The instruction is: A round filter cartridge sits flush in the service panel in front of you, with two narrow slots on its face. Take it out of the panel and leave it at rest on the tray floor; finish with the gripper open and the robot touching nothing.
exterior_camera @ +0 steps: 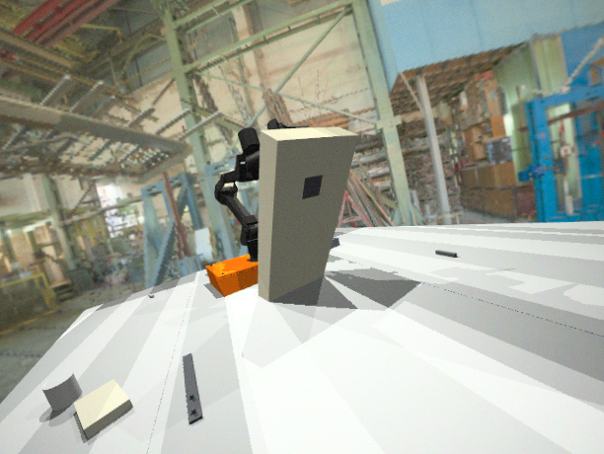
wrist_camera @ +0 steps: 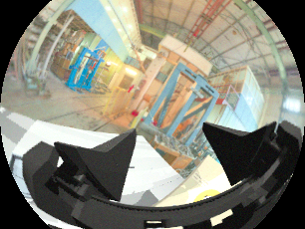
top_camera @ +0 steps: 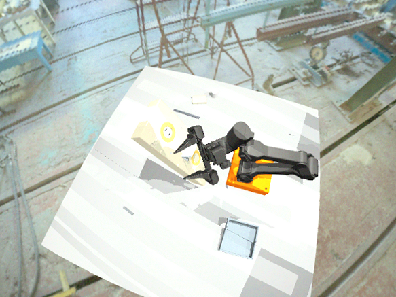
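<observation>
Gripper (top_camera: 189, 164) wide open, beside the panel's filter cartridge (top_camera: 167, 131)

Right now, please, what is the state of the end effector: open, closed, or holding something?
End effector: open, fingers spread wide, holding nothing; it is near the panel.

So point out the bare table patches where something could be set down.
Bare stretch lies between the pale blue tray and the small grey bar, toward the near-left corner. Crowded between the cream service panel, open claw and orange base.
</observation>
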`<state>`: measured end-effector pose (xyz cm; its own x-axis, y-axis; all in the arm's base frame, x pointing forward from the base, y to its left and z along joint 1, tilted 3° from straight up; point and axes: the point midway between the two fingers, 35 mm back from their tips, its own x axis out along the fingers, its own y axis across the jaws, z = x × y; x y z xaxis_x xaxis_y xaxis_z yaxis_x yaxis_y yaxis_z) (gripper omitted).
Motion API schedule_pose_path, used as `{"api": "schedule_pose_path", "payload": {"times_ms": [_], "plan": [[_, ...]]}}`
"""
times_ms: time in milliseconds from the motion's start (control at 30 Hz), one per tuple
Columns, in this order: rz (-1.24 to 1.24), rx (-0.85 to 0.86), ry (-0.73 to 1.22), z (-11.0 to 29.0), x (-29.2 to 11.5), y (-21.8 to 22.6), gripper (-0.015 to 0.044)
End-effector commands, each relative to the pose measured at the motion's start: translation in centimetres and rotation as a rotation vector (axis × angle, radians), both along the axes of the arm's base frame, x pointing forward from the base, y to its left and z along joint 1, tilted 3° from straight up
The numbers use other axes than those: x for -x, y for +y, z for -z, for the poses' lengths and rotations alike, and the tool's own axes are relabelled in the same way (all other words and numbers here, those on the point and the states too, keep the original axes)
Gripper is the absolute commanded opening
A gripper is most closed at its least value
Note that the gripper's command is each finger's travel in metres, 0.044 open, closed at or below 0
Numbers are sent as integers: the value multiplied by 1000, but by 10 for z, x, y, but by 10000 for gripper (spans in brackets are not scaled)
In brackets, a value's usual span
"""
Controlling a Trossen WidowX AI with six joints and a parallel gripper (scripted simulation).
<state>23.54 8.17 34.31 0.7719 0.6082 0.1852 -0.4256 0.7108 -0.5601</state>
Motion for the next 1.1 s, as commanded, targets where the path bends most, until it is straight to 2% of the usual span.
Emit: {"api": "schedule_pose_path", "payload": {"times_ms": [0,100,367,600,667,833,900,1067], "plan": [[3,-14,16,0,-1,-1,374],[45,-218,227,2,-14,-14,295],[272,-1001,814,18,-45,-61,88],[546,-1779,1073,39,-50,-105,88],[632,-1999,1084,45,-47,-117,88],[756,-2362,1040,54,-40,-134,88],[773,-2428,1024,55,-39,-137,88],[773,-2428,1024,55,-39,-137,88]]}}
